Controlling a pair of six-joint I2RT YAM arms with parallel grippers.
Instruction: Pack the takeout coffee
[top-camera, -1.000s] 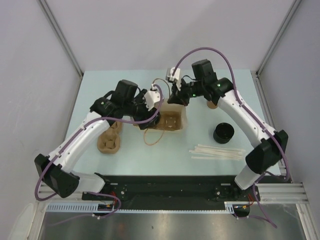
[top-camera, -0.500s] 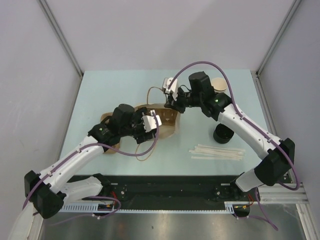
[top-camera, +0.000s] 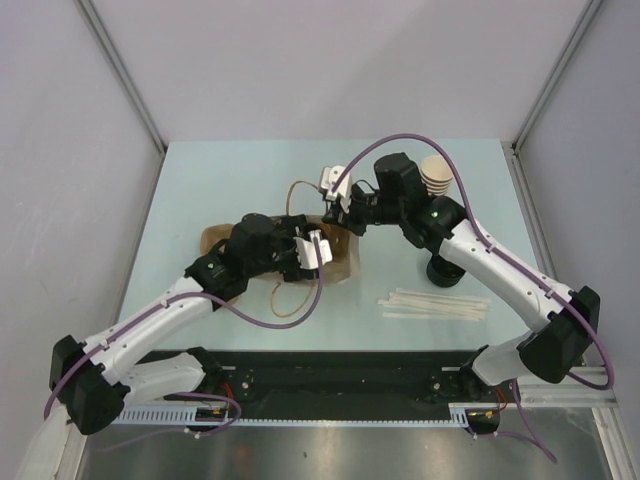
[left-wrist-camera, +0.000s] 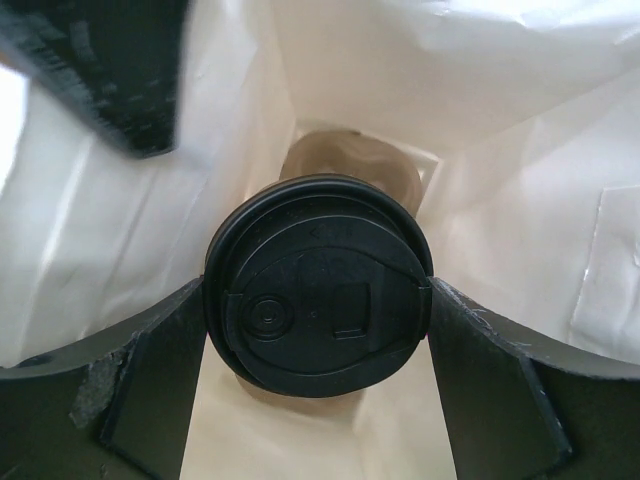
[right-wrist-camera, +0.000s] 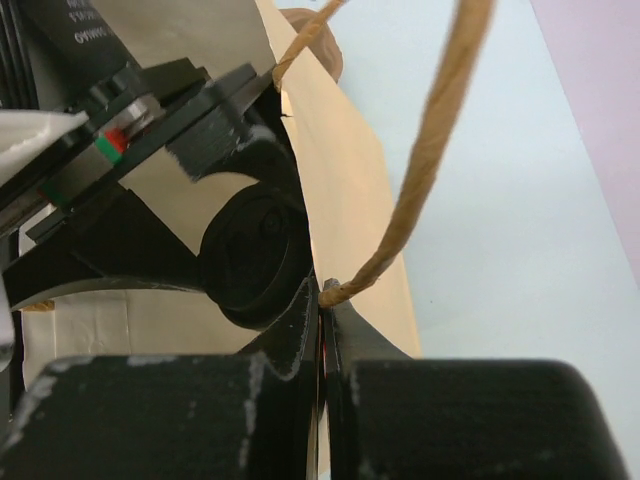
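Note:
The takeout coffee (left-wrist-camera: 318, 262), a cup under a round black lid, sits between my left gripper's (left-wrist-camera: 318, 300) fingers, which press on both sides of the lid rim. Cup and gripper are inside the brown paper bag (top-camera: 343, 262), whose pale inner walls (left-wrist-camera: 520, 210) surround them. A moulded cup carrier (left-wrist-camera: 350, 168) shows at the bag's far end. My right gripper (right-wrist-camera: 322, 292) is shut on the bag's rim, where the twine handle (right-wrist-camera: 420, 190) is fixed. From that side the black lid (right-wrist-camera: 255, 262) shows within the bag mouth.
A stack of lidless tan cups (top-camera: 436, 175) stands at the back right. Black lids (top-camera: 445, 268) sit right of the bag, with pale stir sticks (top-camera: 435, 305) nearer the front. A second cup carrier (top-camera: 214, 239) lies left of the bag, partly behind my left arm.
The bag has shifted a little toward the left arm. My left gripper has turned, still holding the coffee. My right gripper has shifted left, still holding the rim.

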